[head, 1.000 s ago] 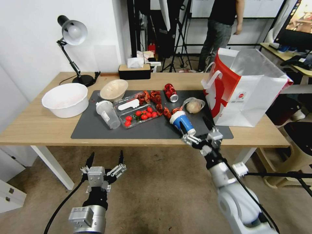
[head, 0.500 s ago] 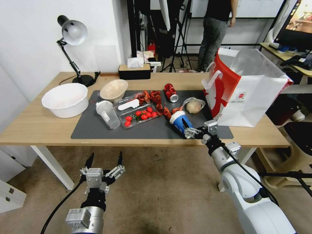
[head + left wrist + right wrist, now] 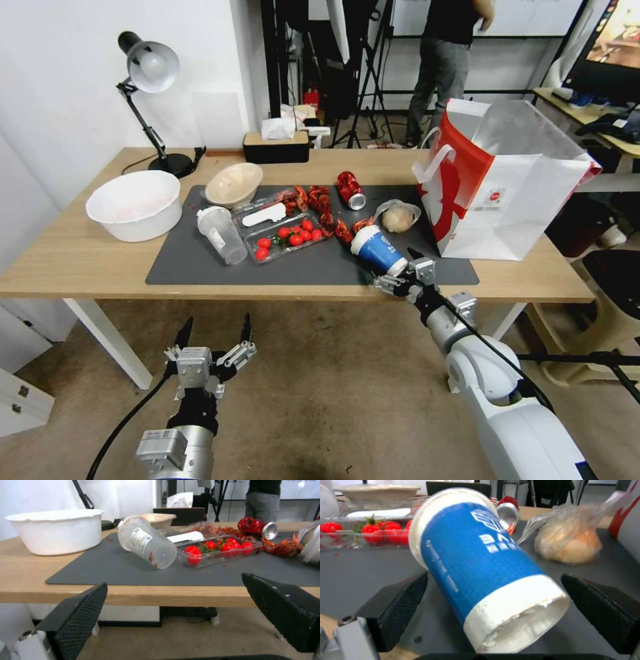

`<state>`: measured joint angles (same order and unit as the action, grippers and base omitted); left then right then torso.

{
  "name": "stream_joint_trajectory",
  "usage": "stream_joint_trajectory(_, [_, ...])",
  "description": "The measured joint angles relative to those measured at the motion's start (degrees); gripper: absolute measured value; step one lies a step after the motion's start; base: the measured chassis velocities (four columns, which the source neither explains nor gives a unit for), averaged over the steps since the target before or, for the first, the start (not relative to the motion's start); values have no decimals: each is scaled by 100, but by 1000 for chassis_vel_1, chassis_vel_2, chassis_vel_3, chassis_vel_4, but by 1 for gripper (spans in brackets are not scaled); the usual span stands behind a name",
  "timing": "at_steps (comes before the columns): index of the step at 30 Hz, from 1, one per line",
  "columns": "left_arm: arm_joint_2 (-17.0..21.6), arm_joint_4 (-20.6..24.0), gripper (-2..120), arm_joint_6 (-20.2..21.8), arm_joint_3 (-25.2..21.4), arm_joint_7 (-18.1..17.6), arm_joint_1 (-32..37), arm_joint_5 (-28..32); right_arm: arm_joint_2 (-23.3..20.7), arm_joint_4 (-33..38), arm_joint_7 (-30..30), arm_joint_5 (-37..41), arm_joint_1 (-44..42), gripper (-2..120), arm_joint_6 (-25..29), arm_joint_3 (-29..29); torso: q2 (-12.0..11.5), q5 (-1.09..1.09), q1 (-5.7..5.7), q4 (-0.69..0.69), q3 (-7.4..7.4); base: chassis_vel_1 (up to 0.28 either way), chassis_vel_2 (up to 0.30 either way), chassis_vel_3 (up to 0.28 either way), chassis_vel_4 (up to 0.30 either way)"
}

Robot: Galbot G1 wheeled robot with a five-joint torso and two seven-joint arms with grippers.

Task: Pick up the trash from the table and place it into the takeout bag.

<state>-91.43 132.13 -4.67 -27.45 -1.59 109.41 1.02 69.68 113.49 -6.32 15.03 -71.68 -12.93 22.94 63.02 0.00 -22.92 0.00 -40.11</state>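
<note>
Right end effector [image 3: 399,272] has moved in from the bench's [image 3: 80,257] front edge since a second ago; the blue cup [image 3: 380,251] now lies on its side between its wide-open fingers, contact unclear. Bagged lump [image 3: 399,217] just behind; takeout bag [image 3: 513,193] upright toward the right end. Left end effector [image 3: 212,340] open, parked below the front edge.
</note>
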Motion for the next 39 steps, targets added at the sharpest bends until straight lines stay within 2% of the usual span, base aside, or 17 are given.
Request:
stream_joint_trajectory(6, [-6, -20, 100, -11, 1, -3, 6, 0, 26, -175, -33, -4, 60, 100, 3, -7, 0, 0, 0, 0, 0, 0, 0, 0, 0])
stream_joint_trajectory(10, [-12, -37, 100, 17, -4, -7, 8, -2, 45, -392, -77, 6, 122, 92, 66, -43, 0, 0, 0, 0, 0, 0, 0, 0, 0])
stream_joint_trajectory(13, [-13, -40, 100, 21, -6, -8, 8, -2, 49, -429, -86, 8, 127, 92, 87, -54, 0, 0, 0, 0, 0, 0, 0, 0, 0])
stream_joint_trajectory(14, [-13, -50, 100, 37, -24, -15, 8, -2, 71, -567, -146, 13, 147, 77, 191, -88, 0, 0, 0, 0, 0, 0, 0, 0, 0])
stream_joint_trajectory(17, [-10, -69, 100, 37, -48, -27, -2, -2, 116, -668, -205, 13, 144, 63, 279, -115, 0, 0, 0, 0, 0, 0, 0, 0, 0])
stream_joint_trajectory(18, [-10, -69, 100, 37, -48, -27, -2, -2, 116, -668, -205, 13, 144, 63, 279, -115, 0, 0, 0, 0, 0, 0, 0, 0, 0])
stream_joint_trajectory(21, [-9, -102, 100, 21, -55, -40, -17, 4, 150, -706, -224, 12, 125, 46, 359, -120, 0, 0, 0, 0, 0, 0, 0, 0, 0])
stream_joint_trajectory(22, [-9, -102, 100, 21, -55, -40, -17, 4, 150, -706, -224, 12, 125, 46, 359, -120, 0, 0, 0, 0, 0, 0, 0, 0, 0])
stream_joint_trajectory(25, [-9, -114, 100, 12, -44, -51, -28, 10, 137, -727, -319, 12, 111, 32, 428, -119, 0, 0, 0, 0, 0, 0, 0, 0, 0])
stream_joint_trajectory(26, [-9, -114, 100, 12, -44, -51, -28, 10, 137, -727, -319, 12, 111, 32, 428, -119, 0, 0, 0, 0, 0, 0, 0, 0, 0])
stream_joint_trajectory(29, [-2, -115, 100, -3, -43, -54, -23, 16, 148, -744, -364, 17, 80, 18, 467, -119, 0, 0, 0, 0, 0, 0, 0, 0, 0])
stream_joint_trajectory(30, [-2, -115, 100, -3, -43, -54, -23, 16, 148, -744, -364, 17, 80, 18, 467, -119, 0, 0, 0, 0, 0, 0, 0, 0, 0])
stream_joint_trajectory(33, [12, -124, 100, -91, -72, -55, -14, 34, 173, -722, -375, 17, -10, 6, 532, -114, 0, -1, 0, 0, 0, 0, 0, 0, 0])
stream_joint_trajectory(37, [12, -155, 100, -129, -71, -56, -11, 34, 177, -644, -378, 50, -67, 3, 693, -110, 0, 1, 0, 0, 0, 0, 0, 0, 0])
stream_joint_trajectory(39, [9, -182, 100, -169, -64, -57, -12, 34, 147, -374, -360, 237, -99, 3, 911, -64, 0, 0, 0, 0, 0, 0, 0, 0, 0])
